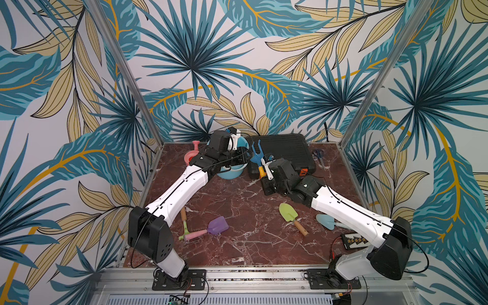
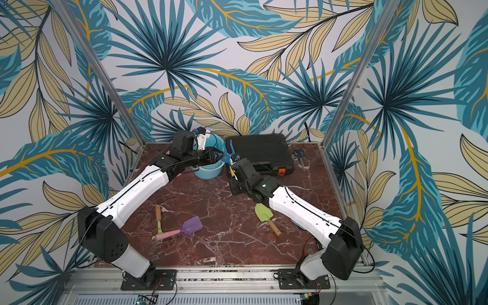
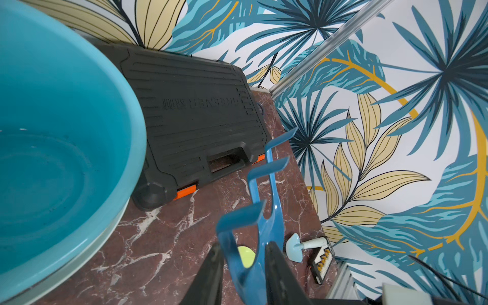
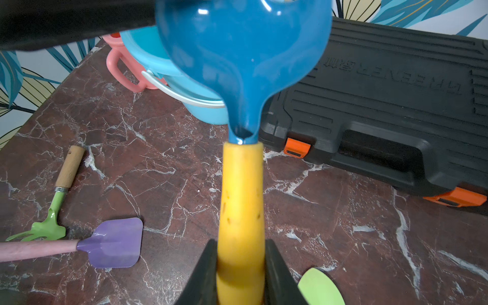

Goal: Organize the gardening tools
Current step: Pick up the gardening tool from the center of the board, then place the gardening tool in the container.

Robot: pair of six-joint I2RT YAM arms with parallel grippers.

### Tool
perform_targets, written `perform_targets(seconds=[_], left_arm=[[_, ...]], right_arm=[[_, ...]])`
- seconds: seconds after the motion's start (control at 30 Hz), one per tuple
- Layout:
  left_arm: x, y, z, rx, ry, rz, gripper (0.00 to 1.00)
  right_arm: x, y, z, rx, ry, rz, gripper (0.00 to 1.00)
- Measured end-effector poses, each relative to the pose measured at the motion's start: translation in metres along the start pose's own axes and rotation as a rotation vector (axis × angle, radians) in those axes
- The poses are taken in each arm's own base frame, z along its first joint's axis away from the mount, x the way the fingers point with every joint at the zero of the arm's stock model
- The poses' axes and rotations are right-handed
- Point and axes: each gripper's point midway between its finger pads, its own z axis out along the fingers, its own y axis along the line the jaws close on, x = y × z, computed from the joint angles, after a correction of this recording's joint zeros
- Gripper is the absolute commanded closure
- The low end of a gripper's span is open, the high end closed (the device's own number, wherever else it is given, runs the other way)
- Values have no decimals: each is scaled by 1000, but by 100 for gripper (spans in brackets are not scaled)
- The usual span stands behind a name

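The blue fork-rake is held off the marble table at the back, between the blue bucket and the black case, with its tines pointing up; the right gripper pinches its yellow handle, both jaws pressed flat against it; the left gripper reaches across in front of the bucket and is closing on the blue head just below the tines, one jaw on either side; only the right arm grips the tool yet. The pink watering can stands just beside the bucket, partly hidden by the left arm. Nearer the front, the purple scoop lies flat, and the head of the green wooden-handled tool rests against its pink handle; the lime trowel lies near the right arm, with the pale blue trowel just beside it and partly under that arm; the scissors lie beside the case at the far right.
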Motion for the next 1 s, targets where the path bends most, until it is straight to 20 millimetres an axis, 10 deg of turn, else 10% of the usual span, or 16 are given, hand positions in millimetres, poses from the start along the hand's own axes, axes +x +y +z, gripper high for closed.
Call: perform_targets(seconds=[0.23,0.33,0.47,1.0], left_arm=[[1,-15,-2,76,21,-20,100],[-1,-14,-3,73,16,-12,100],[-6,-2,-5,27,-4,7,100],[-121,46,-77,-233,-379,191,100]], right_arm=[[7,0,5,-1,7,21,84],[5,1,5,-4,0,21,34],[2,-2,2,30,-19,18,1],[0,-27,-10,152,-74,38,0]])
